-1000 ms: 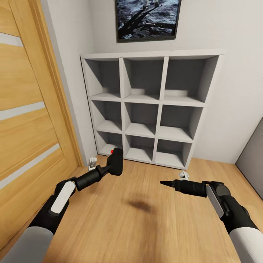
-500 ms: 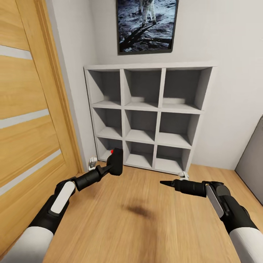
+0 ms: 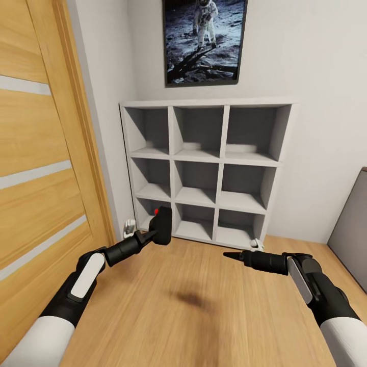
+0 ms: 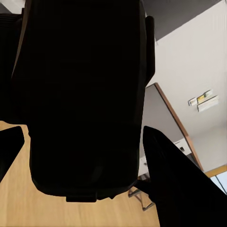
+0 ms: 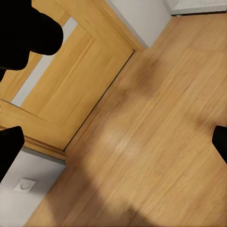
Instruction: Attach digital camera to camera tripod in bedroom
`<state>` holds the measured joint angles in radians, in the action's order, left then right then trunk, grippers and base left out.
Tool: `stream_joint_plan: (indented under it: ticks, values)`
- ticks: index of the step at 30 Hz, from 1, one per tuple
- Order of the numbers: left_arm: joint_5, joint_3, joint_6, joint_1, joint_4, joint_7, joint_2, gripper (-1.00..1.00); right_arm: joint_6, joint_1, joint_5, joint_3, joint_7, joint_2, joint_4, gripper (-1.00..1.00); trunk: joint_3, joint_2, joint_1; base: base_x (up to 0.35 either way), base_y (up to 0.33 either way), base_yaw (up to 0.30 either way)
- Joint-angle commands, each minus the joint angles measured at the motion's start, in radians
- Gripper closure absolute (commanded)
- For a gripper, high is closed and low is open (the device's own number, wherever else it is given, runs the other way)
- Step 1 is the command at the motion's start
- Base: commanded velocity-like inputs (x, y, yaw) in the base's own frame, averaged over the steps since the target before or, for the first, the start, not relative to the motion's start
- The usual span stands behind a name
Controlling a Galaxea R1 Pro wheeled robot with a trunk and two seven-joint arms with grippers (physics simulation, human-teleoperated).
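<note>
Nearest: two black-and-white arms held forward over the light wood floor (image 3: 204,316).

Left gripper (image 3: 153,235): clamped on the camera (image 3: 162,226), carried above the floor just in front of the shelf's bottom-left compartment. In the left wrist view the camera's dark body (image 4: 85,99) sits between the two fingers (image 4: 175,179).

Camera: small black box, red button (image 3: 156,211) on top. Judged rigid and light, smooth-sided, so liable to slip or twist if held loosely; best gripped across the flat sides of the body, clear of the button and of the underside that must meet the tripod. A knock against the door or shelf is the chief hazard in transit.

Right gripper (image 3: 228,255): fingers spread wide open, holding nothing.

Left side: wooden door (image 3: 35,168) with pale stripes.

Beyond: white nine-compartment shelf (image 3: 204,171) against the wall, compartments bare. Above it, a framed astronaut picture (image 3: 204,41).

Tripod: none catalogued here; robot judged in transit.
</note>
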<state>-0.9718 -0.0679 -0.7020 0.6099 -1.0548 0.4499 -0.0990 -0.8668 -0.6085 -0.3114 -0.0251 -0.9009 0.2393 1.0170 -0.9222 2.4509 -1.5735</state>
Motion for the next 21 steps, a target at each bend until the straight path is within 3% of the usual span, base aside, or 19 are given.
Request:
stream_joint_plan:
  ticks: [1, 21]
  values:
    - [-0.004, -0.001, -0.004, 0.001, 0.001, 0.001, -0.001, 1.0, -0.004, -0.001, 0.0, -0.001, -0.003, 0.0, 0.0, -1.0, 0.002, -0.007, 0.004, 0.0, 0.0, 0.0]
    - [-0.004, -0.001, -0.004, 0.001, 0.001, 0.0, -0.001, 1.0, -0.004, -0.001, 0.0, -0.001, -0.003, 0.0, -0.001, -1.0, 0.065, -0.147, 0.081, 0.0, 0.0, 0.0]
